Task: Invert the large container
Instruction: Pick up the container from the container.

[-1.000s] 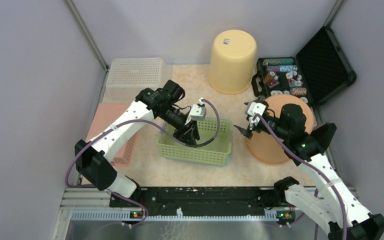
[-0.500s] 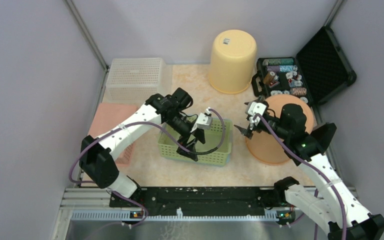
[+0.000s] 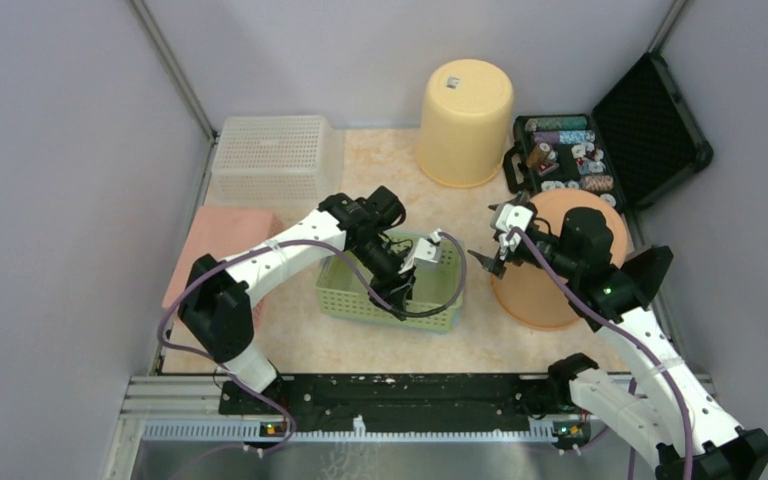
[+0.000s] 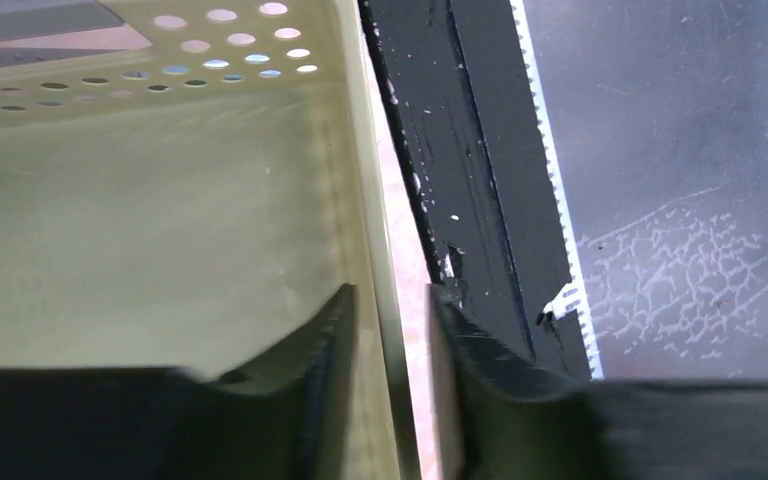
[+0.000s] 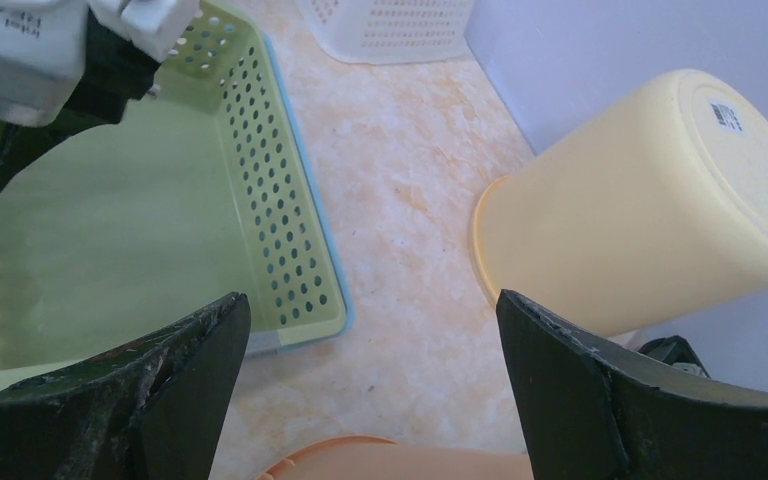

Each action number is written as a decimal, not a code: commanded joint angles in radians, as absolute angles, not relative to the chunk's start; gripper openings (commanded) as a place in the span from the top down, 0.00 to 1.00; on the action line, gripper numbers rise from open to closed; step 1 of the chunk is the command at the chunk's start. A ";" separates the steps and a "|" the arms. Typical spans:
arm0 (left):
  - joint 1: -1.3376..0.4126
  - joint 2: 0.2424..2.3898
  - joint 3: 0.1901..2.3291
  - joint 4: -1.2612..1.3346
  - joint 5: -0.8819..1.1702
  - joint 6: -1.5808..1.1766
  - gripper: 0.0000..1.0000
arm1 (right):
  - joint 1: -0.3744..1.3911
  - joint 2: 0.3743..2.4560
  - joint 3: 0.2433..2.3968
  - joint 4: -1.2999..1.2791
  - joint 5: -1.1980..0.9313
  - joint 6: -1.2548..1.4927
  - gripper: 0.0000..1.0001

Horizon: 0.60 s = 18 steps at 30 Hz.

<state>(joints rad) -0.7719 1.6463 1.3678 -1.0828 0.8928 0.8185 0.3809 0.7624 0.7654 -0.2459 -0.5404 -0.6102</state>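
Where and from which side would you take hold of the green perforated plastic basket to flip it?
Grip the green perforated plastic basket by the rim of its near long wall, coming from above. That wall is thin and upright and the top is open, so one finger goes inside and one outside, as the left gripper stands now.

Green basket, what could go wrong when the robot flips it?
The left gripper straddles only the thin near wall of the green basket, not yet pinching it, so the basket may slip or twist. The orange bucket and the open right gripper are close to its right end, so the tipping basket might bump them.
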 commanded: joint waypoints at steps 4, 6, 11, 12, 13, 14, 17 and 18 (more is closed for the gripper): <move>-0.804 1.682 1.437 -1.128 0.912 0.844 0.93 | 0.370 0.743 0.760 -0.206 -0.558 -0.623 0.07; -0.804 1.684 1.446 -1.140 0.918 0.850 1.00 | 0.370 0.742 0.759 -0.207 -0.558 -0.623 0.07; -0.804 1.675 1.470 -1.163 0.916 0.860 1.00 | 0.370 0.742 0.759 -0.209 -0.560 -0.623 0.07; -0.804 1.672 1.479 -1.169 0.908 0.860 1.00 | 0.370 0.742 0.760 -0.209 -0.560 -0.623 0.07; -0.804 1.668 1.486 -1.174 0.904 0.859 1.00 | 0.370 0.741 0.761 -0.209 -0.560 -0.623 0.07; -0.804 1.663 1.494 -1.179 0.901 0.862 1.00 | 0.369 0.742 0.761 -0.210 -0.561 -0.623 0.07; -0.802 1.646 1.513 -1.199 0.903 0.870 1.00 | 0.370 0.742 0.762 -0.210 -0.561 -0.623 0.07; -0.801 1.640 1.518 -1.203 0.905 0.873 1.00 | 0.369 0.743 0.762 -0.210 -0.561 -0.623 0.07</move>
<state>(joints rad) -0.7998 1.6825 1.4635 -1.1641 0.8680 0.8410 0.3809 0.7593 0.7597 -0.2470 -0.5434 -0.6106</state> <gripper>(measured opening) 0.060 0.931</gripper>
